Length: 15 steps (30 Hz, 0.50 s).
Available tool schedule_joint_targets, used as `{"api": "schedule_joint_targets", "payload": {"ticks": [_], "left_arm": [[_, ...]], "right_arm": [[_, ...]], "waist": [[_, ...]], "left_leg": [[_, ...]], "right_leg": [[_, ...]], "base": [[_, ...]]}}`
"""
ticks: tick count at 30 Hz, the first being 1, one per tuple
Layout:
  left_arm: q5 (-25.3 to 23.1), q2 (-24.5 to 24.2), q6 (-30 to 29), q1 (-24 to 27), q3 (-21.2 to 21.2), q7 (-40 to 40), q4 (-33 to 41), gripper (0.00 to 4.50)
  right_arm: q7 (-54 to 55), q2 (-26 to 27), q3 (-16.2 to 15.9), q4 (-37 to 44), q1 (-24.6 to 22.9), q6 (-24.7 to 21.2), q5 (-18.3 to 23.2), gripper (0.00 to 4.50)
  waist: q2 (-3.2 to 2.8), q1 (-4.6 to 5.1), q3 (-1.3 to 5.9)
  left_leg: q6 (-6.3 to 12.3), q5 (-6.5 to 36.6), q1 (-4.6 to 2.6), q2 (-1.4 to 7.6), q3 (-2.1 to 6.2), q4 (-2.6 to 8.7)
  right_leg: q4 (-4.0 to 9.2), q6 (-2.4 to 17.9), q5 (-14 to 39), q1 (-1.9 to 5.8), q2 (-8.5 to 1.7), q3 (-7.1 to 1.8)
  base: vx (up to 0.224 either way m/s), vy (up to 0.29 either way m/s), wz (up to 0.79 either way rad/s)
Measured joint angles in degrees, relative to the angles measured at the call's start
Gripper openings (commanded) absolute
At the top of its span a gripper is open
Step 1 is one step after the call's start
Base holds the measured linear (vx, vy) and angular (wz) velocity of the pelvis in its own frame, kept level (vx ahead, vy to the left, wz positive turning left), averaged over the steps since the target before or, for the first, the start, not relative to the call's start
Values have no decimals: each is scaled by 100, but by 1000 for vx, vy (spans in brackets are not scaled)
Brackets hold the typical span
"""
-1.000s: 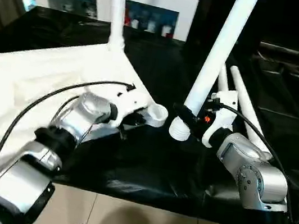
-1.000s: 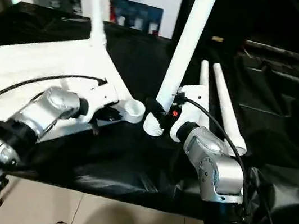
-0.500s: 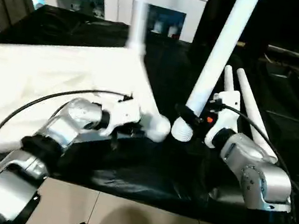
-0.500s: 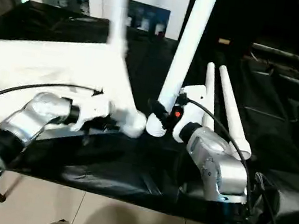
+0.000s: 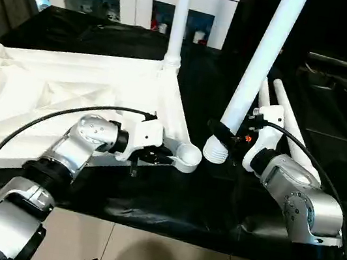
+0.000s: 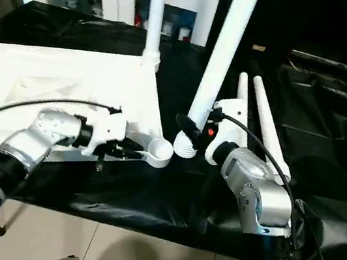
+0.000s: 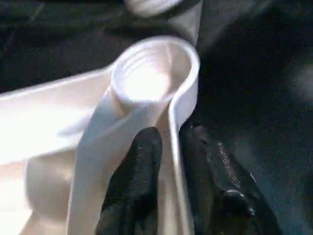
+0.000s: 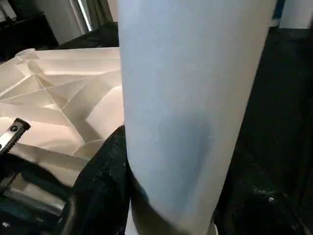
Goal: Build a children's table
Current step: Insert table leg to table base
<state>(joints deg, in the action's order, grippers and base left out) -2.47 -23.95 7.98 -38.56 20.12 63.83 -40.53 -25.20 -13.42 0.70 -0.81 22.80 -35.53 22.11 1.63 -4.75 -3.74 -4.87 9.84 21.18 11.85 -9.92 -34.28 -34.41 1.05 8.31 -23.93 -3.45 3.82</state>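
Tabletop (image 5: 66, 100) lies upside down on the black-draped bench (image 5: 168, 202), ribbed underside up; one leg (image 5: 180, 19) already stands in its far corner socket; two spare legs (image 5: 282, 111) lie on the cloth beyond my right arm.

Handling, my judgement: moulded white plastic, light and stiff but glossy, so it likely slides on the cloth when pushed; thin rim by the near corner socket (image 5: 188, 153) looks the best place to pin it; the held leg (image 5: 264, 58) is long and top-heavy in the grip, best taken low, near the threaded end, where I have it.

Left gripper (image 7: 168, 161): black fingers (image 7: 137, 171) straddle the rim just behind the near socket, one each side of the wall; I cannot tell whether they pinch it or stand slightly off; forearm reaches in low from the near edge.

Right gripper (image 6: 193, 132): clamped on the held leg close to its threaded end; leg nearly upright, leaning away; threaded end hangs just beside the near socket, not yet over it.
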Motion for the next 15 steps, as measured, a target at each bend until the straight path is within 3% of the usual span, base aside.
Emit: {"api": "schedule_joint_targets", "payload": {"ticks": [8, 9, 15], "left_arm": [[14, -79, -113, -11, -119, 98, -145, 105], [27, -81, -162, -11, -119, 112, -151, 75], [53, -118, -271, -10, -120, 230, -149, 24]], "right_arm": [[-49, -7, -5, 0, 3, 0, 3, 188], [-53, -7, -5, 0, 3, 0, 3, 188], [-100, -5, -6, 0, 6, 0, 3, 188]], "waist": [[12, -17, 1], [12, -17, 1], [12, -10, 0]], "left_leg": [[0, 0, -2, 0, 0, 0], [0, 0, -2, 0, 0, 0], [0, 0, -3, 0, 0, 0]], "right_leg": [[0, 0, 0, 2, 0, 0], [-1, 0, 0, 2, 0, 0], [-3, 1, -1, 2, 0, 0]], "base": [[0, 0, 0], [0, 0, 0], [0, 0, 0]]}}
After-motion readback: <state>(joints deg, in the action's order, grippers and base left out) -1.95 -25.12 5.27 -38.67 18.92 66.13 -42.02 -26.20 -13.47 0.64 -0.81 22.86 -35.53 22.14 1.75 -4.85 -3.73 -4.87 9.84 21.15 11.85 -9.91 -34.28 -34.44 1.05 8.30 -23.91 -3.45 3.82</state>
